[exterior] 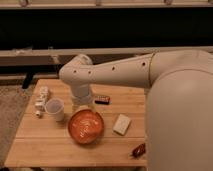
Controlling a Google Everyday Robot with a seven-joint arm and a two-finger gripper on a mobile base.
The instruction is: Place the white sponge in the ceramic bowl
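White sponge lies beside ceramic bowl; fingers hang just behind bowl, opening unclear

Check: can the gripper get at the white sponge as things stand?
Probably yes. The gripper hangs just behind the ceramic bowl; the white sponge lies flat on the wooden table beside the bowl, apart from it, with nothing on top.

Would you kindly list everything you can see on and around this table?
table: one, light wood, centre
ceramic bowl: one, orange-brown, table front centre
white sponge: one, cream-white, right of bowl, apart from it
cup: one, white, left of bowl
small blocks: cluster, white, behind cup
dark object: one, behind bowl
reddish object: one, front right edge
arm: one, cream, reaching from right
gripper: one, pale, just behind bowl
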